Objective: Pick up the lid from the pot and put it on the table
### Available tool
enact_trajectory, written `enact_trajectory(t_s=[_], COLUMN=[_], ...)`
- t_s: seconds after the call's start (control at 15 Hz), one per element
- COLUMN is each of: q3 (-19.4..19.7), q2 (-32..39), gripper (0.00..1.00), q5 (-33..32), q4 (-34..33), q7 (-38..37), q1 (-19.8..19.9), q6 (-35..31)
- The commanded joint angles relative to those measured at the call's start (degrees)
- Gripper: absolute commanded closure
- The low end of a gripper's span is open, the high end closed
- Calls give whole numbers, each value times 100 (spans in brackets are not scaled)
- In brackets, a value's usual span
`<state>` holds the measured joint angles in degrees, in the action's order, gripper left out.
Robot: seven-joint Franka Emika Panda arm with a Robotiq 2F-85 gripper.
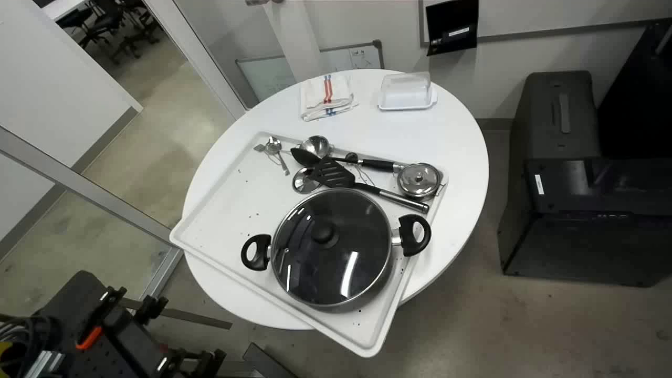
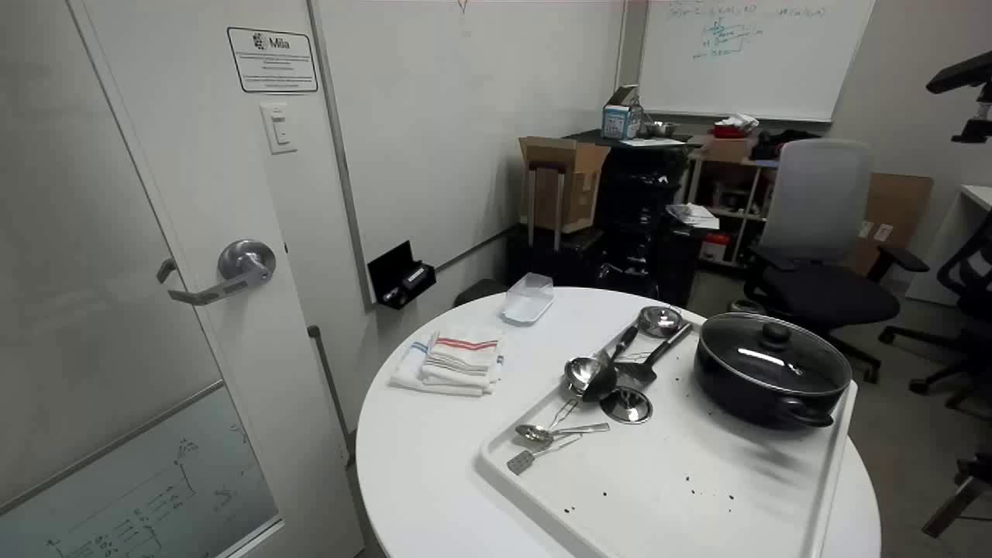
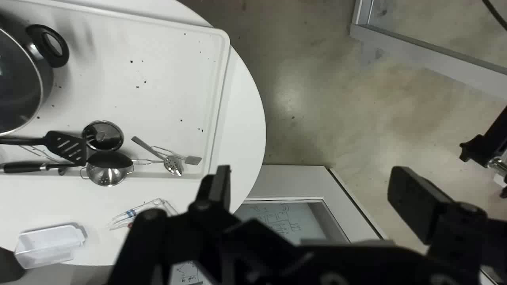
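Lid [image 1: 341,262] found seated on top of the black pot [image 2: 732,391], dark centre knob [image 1: 323,232] uppermost; in an exterior view the pair fill the lower centre of the frame, loop handles [image 1: 406,236] to left and right; the glass shows streaks of reflected light; pot stands on a pale rectangular tray [image 1: 223,215], itself laid on the round white counter [image 1: 464,152]; one tray corner juts past the counter's edge at bottom centre of that frame; dark specks lie scattered over the tray's bed.

Pincer [image 3: 311,186] sighted in the wrist view, reaching in from the bottom of the frame; its fingers [image 3: 221,188] stand wide apart, one at lower centre, the other at lower right, with grey floor [image 3: 366,186] visible between them; it has hold of nothing; the pot lies well apart from it, cut off at upper left.

Further items noted from where I stand: mid-frame in an exterior view, a black slotted spatula [image 1: 332,173], and a black spoon [image 1: 304,156] overlapping a small metal colander [image 1: 317,143], with a shiny disc [image 1: 302,181] just beside; a covered metal vessel [image 1: 419,179] near the tray's right corner; small metal utensils [image 1: 274,145] near its upper corner; at the top of the frame, a folded striped cloth [image 1: 317,97] and a translucent box [image 1: 407,94], apart from each other.
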<state>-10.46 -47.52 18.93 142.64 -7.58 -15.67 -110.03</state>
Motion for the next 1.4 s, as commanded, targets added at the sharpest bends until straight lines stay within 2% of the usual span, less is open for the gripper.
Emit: enact_trajectory(t_s=[0.0,0.47,0.8,1.07,1.33], q3=[-53,-53,-171,-260,-336], q2=[-5,-5,429,1043,1743], gripper=[0,0,0,0,0], q5=[49,49,-85,-239,-387], q4=[-23,-24,-13,140,317], q7=[46,46,-144,-536,-1338], q1=[85,85,409,870,1299], q6=[39,38,-280,-1107,-2105])
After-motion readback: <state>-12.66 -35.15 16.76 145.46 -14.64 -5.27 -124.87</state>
